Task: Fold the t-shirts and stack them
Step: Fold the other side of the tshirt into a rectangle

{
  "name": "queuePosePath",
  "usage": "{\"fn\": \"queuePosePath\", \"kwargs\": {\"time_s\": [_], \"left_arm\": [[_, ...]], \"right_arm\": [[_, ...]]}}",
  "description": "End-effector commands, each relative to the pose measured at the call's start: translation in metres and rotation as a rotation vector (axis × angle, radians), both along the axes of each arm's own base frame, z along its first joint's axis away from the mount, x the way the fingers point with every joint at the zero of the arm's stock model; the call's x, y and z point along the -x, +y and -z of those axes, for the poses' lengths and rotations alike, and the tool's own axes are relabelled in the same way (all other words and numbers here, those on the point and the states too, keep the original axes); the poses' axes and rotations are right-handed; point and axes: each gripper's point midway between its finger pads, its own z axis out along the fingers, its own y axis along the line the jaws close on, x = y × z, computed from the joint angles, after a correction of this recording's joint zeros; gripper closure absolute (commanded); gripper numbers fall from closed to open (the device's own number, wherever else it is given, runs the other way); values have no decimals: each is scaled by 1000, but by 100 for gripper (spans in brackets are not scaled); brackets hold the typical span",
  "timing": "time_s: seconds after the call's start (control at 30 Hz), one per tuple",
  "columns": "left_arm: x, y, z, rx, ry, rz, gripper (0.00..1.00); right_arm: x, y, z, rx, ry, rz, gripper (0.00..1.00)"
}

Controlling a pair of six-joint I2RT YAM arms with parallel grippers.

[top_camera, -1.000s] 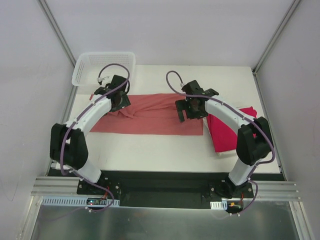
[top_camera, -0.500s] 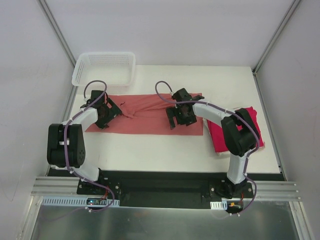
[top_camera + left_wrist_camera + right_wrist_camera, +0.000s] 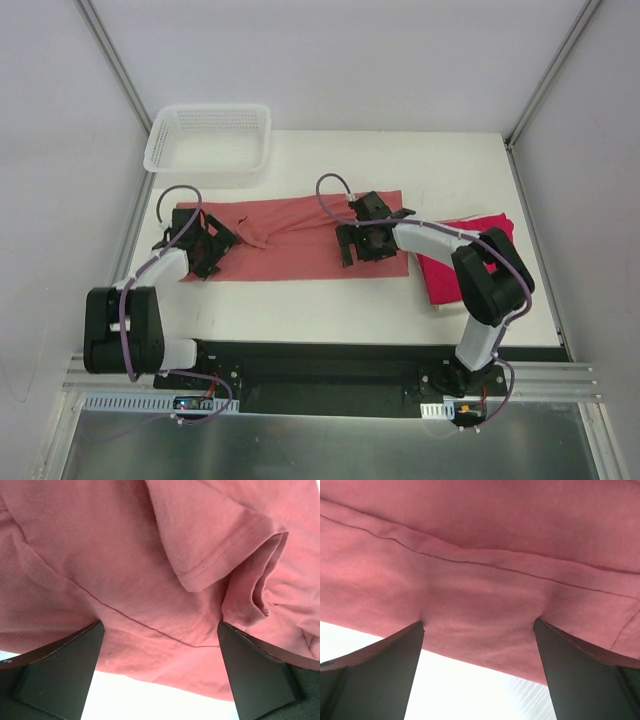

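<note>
Left gripper [image 3: 208, 247]: jaws wide, straddling the near edge of the pink tee [image 3: 290, 225] at its left end. Tee's long axis runs left-right. Right gripper [image 3: 366, 242]: wide too, at the same edge near the right end. Crimson tee [image 3: 443, 280] lies far right.

White mesh basket [image 3: 210, 140] (open side up) at the far left corner of the white table [image 3: 330, 300]
</note>
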Motion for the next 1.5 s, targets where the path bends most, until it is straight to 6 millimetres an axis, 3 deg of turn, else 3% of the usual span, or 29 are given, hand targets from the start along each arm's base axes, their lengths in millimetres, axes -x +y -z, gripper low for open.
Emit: {"fn": "queuePosePath", "kwargs": {"time_s": [0.0,0.07,0.13,0.2,0.27,0.4,0.5,0.57,0.6,0.77,0.97,1.13,1.23,1.37,1.47], "left_arm": [[82,13,28,-47,192,-107,1],[95,11,22,-33,172,-111,1],[111,7,24,-15,185,-109,1],[111,3,11,10,125,-106,1],[107,0,-7,18,48,-83,1],[85,-1,-69,-5,-110,-8,1],[77,-1,-86,-13,-126,-3,1],[74,-10,-84,29,-98,37,1],[69,-14,-86,51,-102,57,6],[66,-27,-64,103,-35,106,17],[48,-42,-59,92,-60,141,31],[32,-35,-42,24,6,115,48],[29,-35,-36,18,33,113,53],[22,-31,-34,-8,42,103,72],[16,-40,-37,-8,40,134,85]], "right_arm": [[76,-19,21,39,167,1,3],[95,-27,26,64,188,-2,3],[109,-24,19,65,177,-30,3],[114,-16,4,57,121,-68,3],[106,-5,-20,56,-25,-129,3],[83,47,-83,-105,-232,-250,3],[74,76,-118,-165,-336,-326,3],[68,79,-121,-137,-363,-311,3],[66,78,-121,-131,-366,-298,3],[72,46,-109,-54,-370,-238,3],[76,-3,-102,94,-399,-171,3],[72,-33,-117,166,-462,-96,3],[72,-48,-127,187,-494,-68,3],[74,-59,-134,172,-511,-39,3],[75,-66,-137,159,-519,-22,3]]}}
